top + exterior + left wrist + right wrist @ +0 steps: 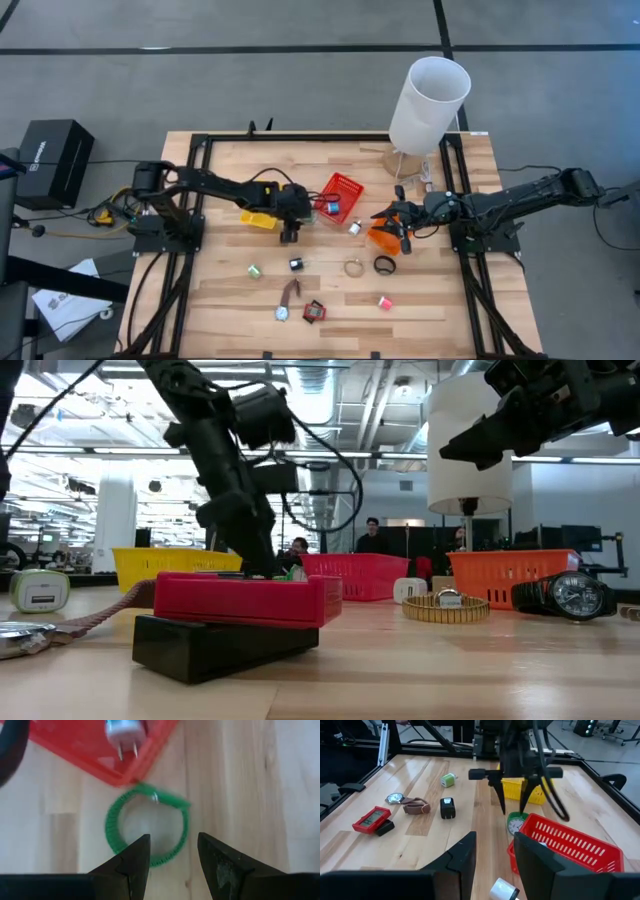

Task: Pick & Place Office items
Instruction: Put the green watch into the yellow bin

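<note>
A green ring-shaped watch (112, 820) lies flat on the table against a corner of the red mesh basket (85, 750); it also shows in the right wrist view (516, 825). My left gripper (172, 840) is open and points down just above it (513, 811), one finger on either side of the ring's near rim. My right gripper (403, 232) is open and empty (495, 845) at the orange basket (382, 238). Other small items lie on the near half of the table: a green charger (255, 270), a black charger (296, 264), a red-black square (314, 312) and a brown-strapped watch (288, 298).
The yellow basket (257, 218) lies right beside my left gripper. A white plug (125, 730) lies in the red basket (345, 190). A tall white cylinder (428, 105) stands at the far right. A gold ring (353, 267), a black watch (385, 265) and a pink bit (385, 302) lie near the front.
</note>
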`<state>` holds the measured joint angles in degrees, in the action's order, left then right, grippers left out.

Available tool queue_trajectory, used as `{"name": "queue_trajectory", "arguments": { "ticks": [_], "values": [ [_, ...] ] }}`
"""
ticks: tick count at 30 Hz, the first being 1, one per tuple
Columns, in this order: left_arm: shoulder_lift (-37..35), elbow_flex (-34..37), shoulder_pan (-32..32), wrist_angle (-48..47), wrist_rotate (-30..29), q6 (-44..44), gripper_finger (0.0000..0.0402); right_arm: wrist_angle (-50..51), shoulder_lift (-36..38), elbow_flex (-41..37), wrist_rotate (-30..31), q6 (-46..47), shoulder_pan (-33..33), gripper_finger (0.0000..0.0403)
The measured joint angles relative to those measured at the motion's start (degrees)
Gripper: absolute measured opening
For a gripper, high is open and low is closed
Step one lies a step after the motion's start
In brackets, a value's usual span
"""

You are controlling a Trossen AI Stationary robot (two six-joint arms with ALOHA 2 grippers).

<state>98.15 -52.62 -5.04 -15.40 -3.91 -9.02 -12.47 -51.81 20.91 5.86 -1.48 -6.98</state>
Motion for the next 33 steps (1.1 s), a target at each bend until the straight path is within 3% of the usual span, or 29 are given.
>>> {"name": "queue_trajectory", "arguments": {
  "ticks": [11,22,28,33],
  "values": [
    [2.3,0.0,0.1,2.8,2.7,-1.9,0.0152,0.0,0.0,0.0,0.0,0.0,0.0,0.0123],
    [2.8,0.0,0.1,2.9,2.7,-2.9,0.0016,0.1,0.0,0.0,0.0,0.0,0.0,0.0123],
    [0.3,0.0,1.1,2.3,2.2,-3.0,0.001,0.1,0.0,0.0,0.0,0.0,0.0,0.0123],
    [-7.2,0.0,4.8,0.4,-1.3,-3.0,0.0006,0.0,0.0,0.0,0.0,0.0,0.0,0.0123]
  ]
}}
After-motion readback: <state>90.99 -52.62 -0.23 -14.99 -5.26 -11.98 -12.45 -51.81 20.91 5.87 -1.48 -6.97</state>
